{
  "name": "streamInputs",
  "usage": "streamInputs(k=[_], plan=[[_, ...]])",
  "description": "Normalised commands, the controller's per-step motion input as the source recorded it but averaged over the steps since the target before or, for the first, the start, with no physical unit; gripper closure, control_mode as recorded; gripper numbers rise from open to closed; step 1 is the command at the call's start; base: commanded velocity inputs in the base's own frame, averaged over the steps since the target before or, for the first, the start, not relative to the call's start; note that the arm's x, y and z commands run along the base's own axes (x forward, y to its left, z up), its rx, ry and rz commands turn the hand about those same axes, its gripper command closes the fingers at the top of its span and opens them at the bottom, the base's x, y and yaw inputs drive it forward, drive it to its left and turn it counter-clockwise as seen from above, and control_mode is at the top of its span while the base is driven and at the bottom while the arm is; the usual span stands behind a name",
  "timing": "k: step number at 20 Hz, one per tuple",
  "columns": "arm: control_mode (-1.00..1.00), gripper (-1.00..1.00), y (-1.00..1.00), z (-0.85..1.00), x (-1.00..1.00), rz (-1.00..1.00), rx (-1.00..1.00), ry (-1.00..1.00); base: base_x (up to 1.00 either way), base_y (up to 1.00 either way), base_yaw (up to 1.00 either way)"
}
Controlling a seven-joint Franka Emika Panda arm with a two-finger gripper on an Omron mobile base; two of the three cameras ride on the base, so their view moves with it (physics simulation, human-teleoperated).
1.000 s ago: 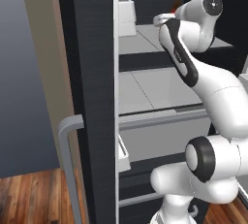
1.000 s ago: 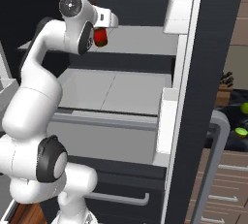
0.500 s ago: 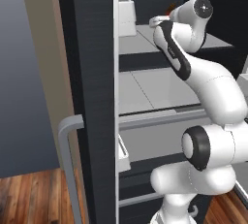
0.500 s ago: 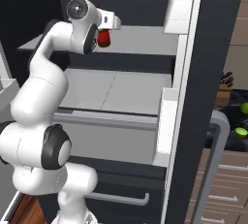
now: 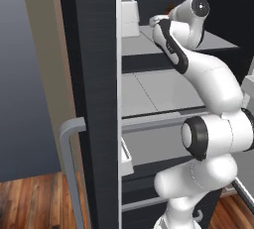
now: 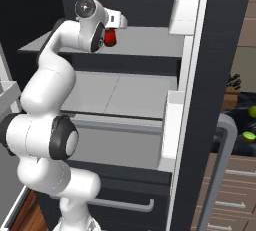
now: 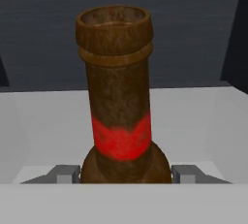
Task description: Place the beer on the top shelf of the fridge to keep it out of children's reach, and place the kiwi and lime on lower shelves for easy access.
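The beer (image 7: 118, 121), a dark brown bottle with a red band, stands upright between my fingers (image 7: 65, 173), and my gripper (image 7: 126, 173) is shut on its shoulder. In the right base view the gripper (image 6: 112, 31) holds the beer (image 6: 109, 38) over the left part of the top shelf (image 6: 150, 42) inside the fridge (image 6: 225, 35); whether the bottle touches the shelf I cannot tell. A lower shelf (image 6: 125, 95) lies below it. The kiwi (image 6: 248, 136) and the lime (image 6: 253, 111) rest on a dark counter at the far right, outside the fridge.
The open right door carries white bins (image 6: 182, 10) and a grey bar handle (image 6: 220, 165). The left door (image 5: 94, 74) stands open with its own handle (image 5: 69, 158) and a white bin (image 5: 130, 10). A grey drawer front (image 6: 115, 145) sits under the lower shelf.
The arm has stretched further into the fridge, and the beer has gone a little deeper over the top shelf. The grip on it has stayed the same.
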Motion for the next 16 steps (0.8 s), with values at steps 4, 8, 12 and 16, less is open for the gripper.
streamInputs(k=[4, 8, 12, 16], plan=[[-1.00, 1.00, 0.00, -0.13, 0.41, 0.00, 0.00, 0.03, 0.00, 0.00, 0.00], [-1.00, 1.00, 0.00, -0.16, 0.36, 0.00, 0.00, 0.02, 0.00, 0.00, 0.00], [-1.00, -1.00, 0.00, -0.18, 0.39, 0.00, 0.00, 0.03, 0.00, 0.00, 0.00], [-1.00, -1.00, 0.00, -0.17, 0.41, 0.00, 0.00, 0.04, 0.00, 0.00, 0.00]])
